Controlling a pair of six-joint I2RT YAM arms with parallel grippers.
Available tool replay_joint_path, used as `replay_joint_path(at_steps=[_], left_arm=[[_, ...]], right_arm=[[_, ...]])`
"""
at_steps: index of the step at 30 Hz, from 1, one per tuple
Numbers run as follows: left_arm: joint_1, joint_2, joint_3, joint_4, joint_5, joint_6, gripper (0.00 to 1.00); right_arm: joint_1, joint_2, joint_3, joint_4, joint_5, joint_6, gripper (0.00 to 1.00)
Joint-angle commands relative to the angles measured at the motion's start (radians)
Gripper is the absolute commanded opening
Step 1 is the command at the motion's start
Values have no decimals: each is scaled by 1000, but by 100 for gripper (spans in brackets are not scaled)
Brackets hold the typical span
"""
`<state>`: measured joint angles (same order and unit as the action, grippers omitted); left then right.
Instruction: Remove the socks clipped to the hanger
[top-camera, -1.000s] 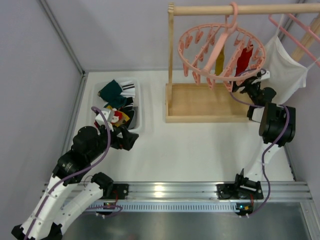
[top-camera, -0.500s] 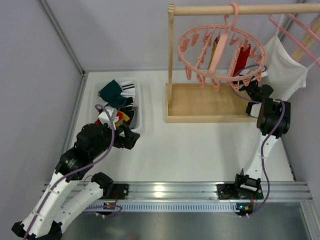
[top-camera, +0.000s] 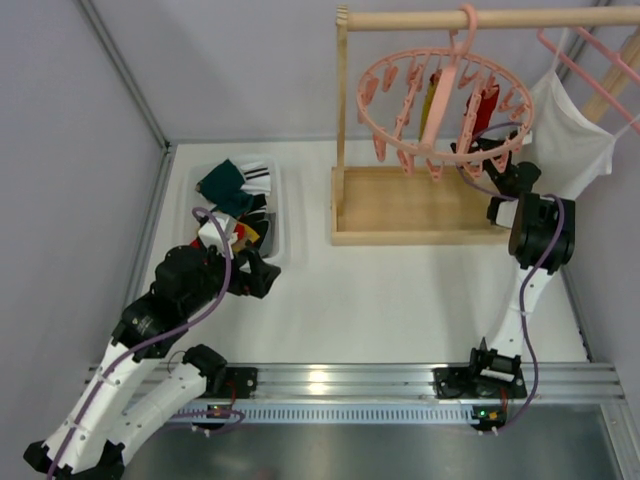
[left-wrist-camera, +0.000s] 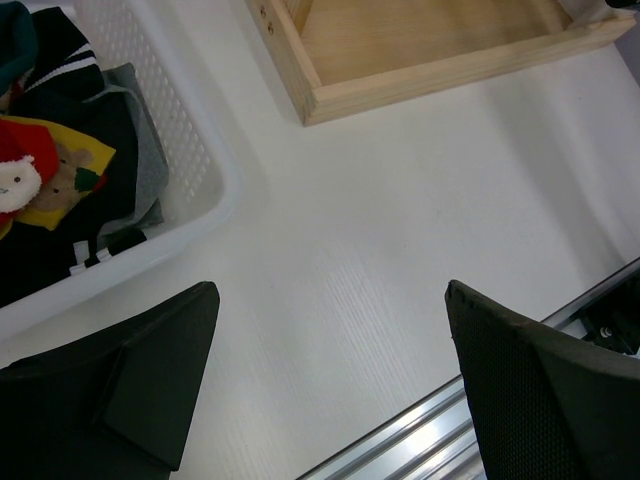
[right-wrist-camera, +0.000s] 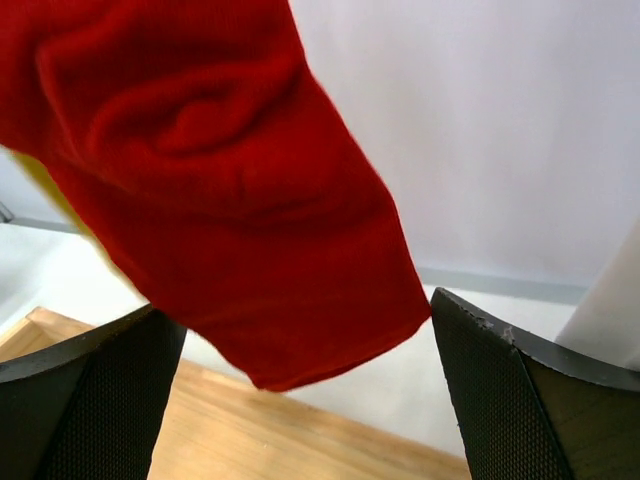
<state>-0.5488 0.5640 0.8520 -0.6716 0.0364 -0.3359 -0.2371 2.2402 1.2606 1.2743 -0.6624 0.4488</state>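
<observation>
Overhead view first: the hanger (top-camera: 432, 105) hangs by its hook from the top rail of the wooden rack (top-camera: 400, 205), so its pegs dangle free. The red sock (top-camera: 484, 108) and the mustard sock (top-camera: 432, 95) droop inside the ring, both clipped. The right end effector (top-camera: 492, 160) is raised just under the ring's right side, below the red sock, apparently placed to take it from beneath. A white shirt (top-camera: 565, 135) hangs just beside it. The left end effector (top-camera: 262, 275) hovers well above the counter (top-camera: 400, 300) beside the basket (top-camera: 277, 215) of laundry, likely because that is the drop-off

Left wrist view: the fingers (left-wrist-camera: 150, 370) stand wide apart with nothing between them, bare counter below and the basket's corner to the left

Right wrist view: this arm's fingers (right-wrist-camera: 520, 390) are spread wide on either side of the red sock's hanging end, which dips between them, apparently untouched. Closing on the fabric looks like the next need, then a downward pull to free it from its peg
</observation>
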Motion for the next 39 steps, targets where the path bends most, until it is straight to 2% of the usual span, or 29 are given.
replay_joint_path(at_steps=[1,4,6,7,10,12,13,14,15,18,22,39], left_arm=[[-2,19,1,60,13,17,98],[0,23,1,58,13,17,98],[0,23,1,60,13,17,98],[0,22,-1,58,11,17,98],[0,20,-1,60,11,17,98],[1,20,-1,60,11,17,98],[0,19,-1,60,13,17,98],[0,20,-1,60,13,17,98],[1,20,-1,60,13,17,98],[1,11,-1,60,13,17,98],[1,13,-1,61,13,17,98],[0,11,1,61,11,15,98]], right_arm=[[13,13,86,266,0,-9,99],[28,16,128,228,-34,-28,99],[42,15,141,215,-45,-39,90],[45,15,143,215,-45,-38,81],[50,21,135,264,-49,-9,72],[50,18,114,293,-49,16,61],[50,16,108,306,-49,30,26],[50,13,90,342,-40,37,14],[50,10,80,355,-34,42,10],[51,-22,28,398,-16,56,9],[53,-108,-75,436,18,59,0],[85,-418,-446,436,142,-16,0]])
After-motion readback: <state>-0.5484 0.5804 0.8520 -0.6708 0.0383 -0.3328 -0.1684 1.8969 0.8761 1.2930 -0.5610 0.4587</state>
